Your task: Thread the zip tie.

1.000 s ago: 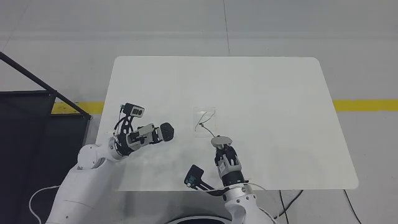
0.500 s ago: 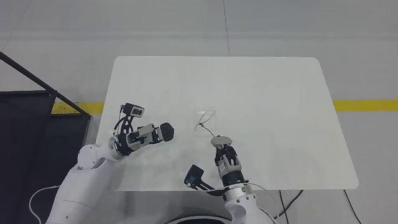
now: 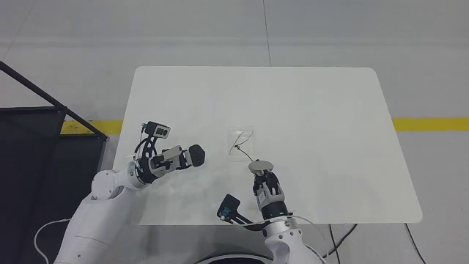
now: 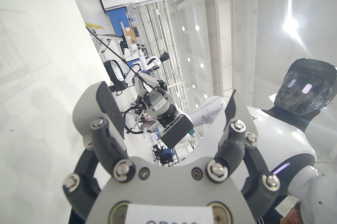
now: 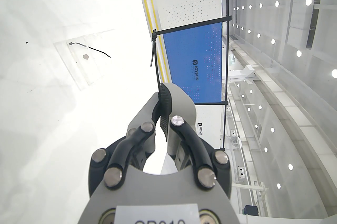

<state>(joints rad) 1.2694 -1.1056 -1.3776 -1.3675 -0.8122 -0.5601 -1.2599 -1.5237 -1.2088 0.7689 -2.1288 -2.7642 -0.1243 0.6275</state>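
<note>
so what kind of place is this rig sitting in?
Probably a large indoor robotics test hall or factory floor. A yellow line is marked on the grey floor, another white robot stands in the background, and rows of ceiling lights hang high overhead. The work surface is a plain white table.

1. Black zip tie (image 5: 158,70) up off the table: thin, straight strap, clamped at one end in the right gripper (image 5: 162,104), jutting out past the tips.
2. And a second black tie (image 5: 98,50): short, slightly bent, flat on a clear sheet (image 5: 84,72), 11 o'clock of that gripper.
</note>
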